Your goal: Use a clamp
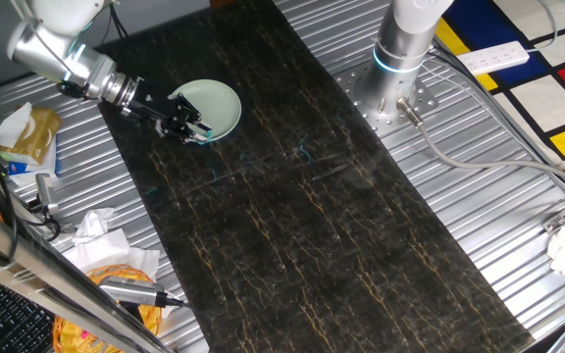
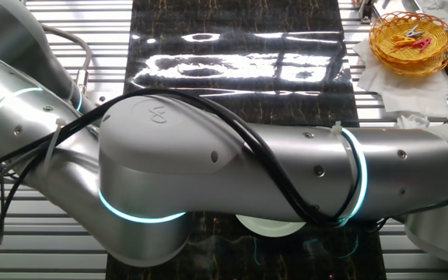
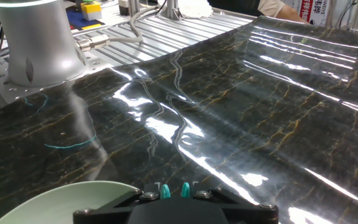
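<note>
1. black marbled mat (image 1: 292, 196) across a ribbed metal table (image 1: 430, 186) in one fixed view. pale green plate (image 1: 216, 106) near the mat's far left edge. gripper (image 1: 192, 128) low over the plate's near rim, a speck of teal, the clamp (image 1: 200, 135), at its tip. too small to tell how far the fingers are spread. crumpled tissue (image 1: 96, 230) and a yellow bag (image 1: 29, 132) off the mat to the left.
2. grey arm (image 2: 232, 179) across most of the other fixed view, hiding the gripper. only a sliver of plate (image 2: 271, 227) under it. wicker basket (image 2: 411, 39) at top right.
3. teal again in the hand view: two small prongs of the clamp (image 3: 174, 190) side by side at the bottom edge, between the dark fingertips of the gripper (image 3: 174, 198), seemingly pinched there, narrow gap. plate rim (image 3: 67, 199) at lower left, just beside. glossy mat (image 3: 229, 124) ahead, arm base (image 3: 33, 43) at top left.
</note>
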`<move>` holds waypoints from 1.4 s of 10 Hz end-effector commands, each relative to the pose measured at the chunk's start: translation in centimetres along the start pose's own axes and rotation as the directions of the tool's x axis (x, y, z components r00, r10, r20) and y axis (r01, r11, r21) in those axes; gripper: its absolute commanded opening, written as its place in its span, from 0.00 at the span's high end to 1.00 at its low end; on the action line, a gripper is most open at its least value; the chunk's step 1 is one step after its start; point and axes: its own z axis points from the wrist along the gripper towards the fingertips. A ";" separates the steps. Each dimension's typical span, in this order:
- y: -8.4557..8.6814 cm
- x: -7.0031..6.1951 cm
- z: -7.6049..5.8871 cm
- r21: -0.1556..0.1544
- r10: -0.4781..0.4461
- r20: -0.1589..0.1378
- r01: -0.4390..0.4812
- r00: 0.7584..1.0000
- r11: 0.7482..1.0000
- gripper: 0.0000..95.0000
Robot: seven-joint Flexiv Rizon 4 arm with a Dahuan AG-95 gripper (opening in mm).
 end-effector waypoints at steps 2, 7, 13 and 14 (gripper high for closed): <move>0.0 0.0 0.0 0.009 0.021 -0.013 -0.021 1.000 1.000 0.00; 0.4 -1.5 -0.8 -0.008 0.187 -0.088 -0.189 0.978 0.982 0.00; 2.3 -5.1 -2.7 -0.002 0.493 -0.221 -0.506 0.841 0.863 0.00; 3.1 -6.0 -3.2 0.019 0.578 -0.259 -0.594 0.774 0.804 0.00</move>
